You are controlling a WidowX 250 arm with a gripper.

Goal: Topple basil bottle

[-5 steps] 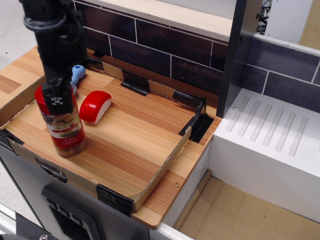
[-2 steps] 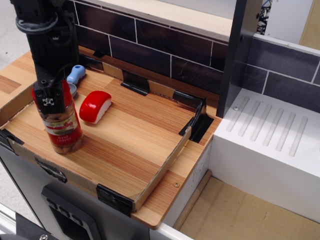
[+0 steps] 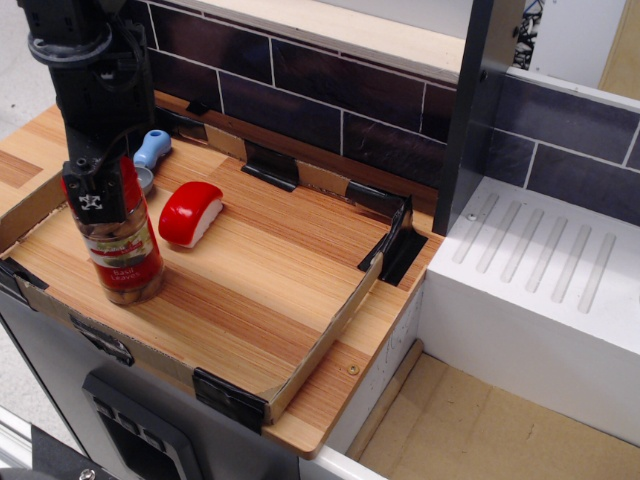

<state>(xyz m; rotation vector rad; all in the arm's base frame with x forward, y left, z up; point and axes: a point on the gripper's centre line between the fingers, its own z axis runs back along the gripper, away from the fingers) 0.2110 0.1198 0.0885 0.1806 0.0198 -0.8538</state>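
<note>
Basil bottle [image 3: 124,255], a tall clear cylindrical spice jar with a wide red cap, a red-and-white label and brownish contents, stands upright near the front-left corner of the pale wooden counter board [image 3: 270,290], just inside its cardboard-coloured raised rim. The black robot gripper [image 3: 95,195] hangs from above directly over the cap end, its lower block covering most of the cap from this angle. Its claw has narrowed a little, but whether it is actually clamped on the cap cannot be told, since the fingers are hidden behind the black housing.

Just beside the jar, toward the back and right, lies a small red-and-white dome-shaped toy [image 3: 190,213]. Behind it, near the back-left edge, sits a light blue handled object [image 3: 153,148], partly hidden by the arm.

The jar is still upright, and gripping it by the cap is the step in hand. Judging by the layout, several things could spoil it. A push toward the front-left would send the jar against the low rim, or over it and off the counter. A push toward the back-right could land it on the dome toy. Contact this high on the cap might slip off the smooth plastic, leaving the jar rocking upright. If knocked down, a round jar may roll across the board.
</note>
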